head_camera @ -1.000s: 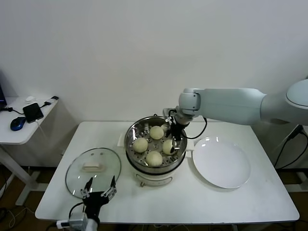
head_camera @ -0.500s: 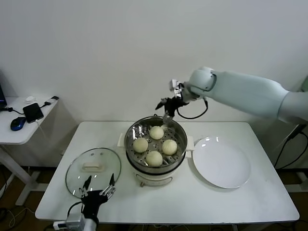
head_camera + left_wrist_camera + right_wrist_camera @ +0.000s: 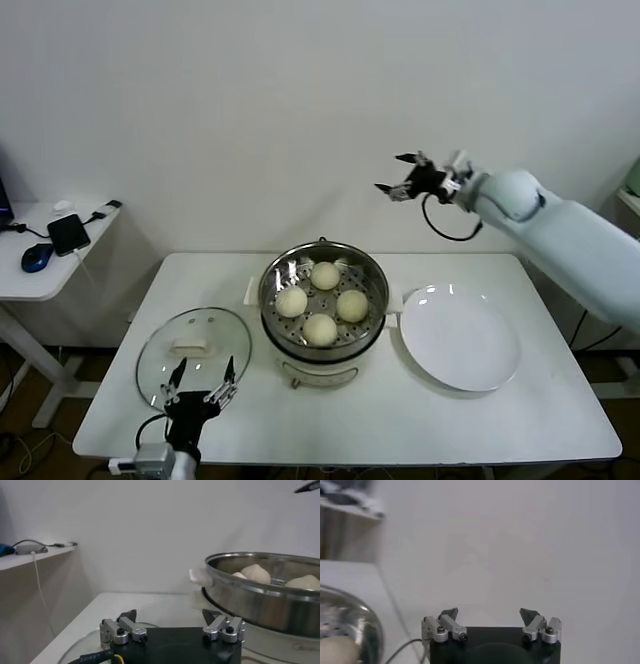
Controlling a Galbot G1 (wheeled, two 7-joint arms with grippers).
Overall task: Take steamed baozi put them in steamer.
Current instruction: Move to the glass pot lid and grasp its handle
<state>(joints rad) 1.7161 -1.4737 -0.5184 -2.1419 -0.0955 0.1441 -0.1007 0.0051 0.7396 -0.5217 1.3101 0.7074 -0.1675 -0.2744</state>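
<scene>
Several cream-white baozi (image 3: 322, 290) lie on the perforated tray inside the steel steamer (image 3: 285, 322) at the table's middle. Two of them show over the steamer's rim (image 3: 260, 587) in the left wrist view. My right gripper (image 3: 402, 173) is open and empty, raised high above the table to the right of the steamer, pointing at the wall. In the right wrist view (image 3: 489, 614) only bare wall lies between its fingers. My left gripper (image 3: 202, 378) is open and empty, low at the table's front left edge by the glass lid (image 3: 193, 345).
A flat white plate (image 3: 460, 338) lies right of the steamer. The round glass lid lies left of the steamer. A side table (image 3: 40, 265) with a phone and mouse stands at far left. The white wall is close behind the right gripper.
My right gripper has risen out of the steamer, leaving a baozi there, and swung up and right to a spot high above the plate's back edge. The left arm barely moved.
</scene>
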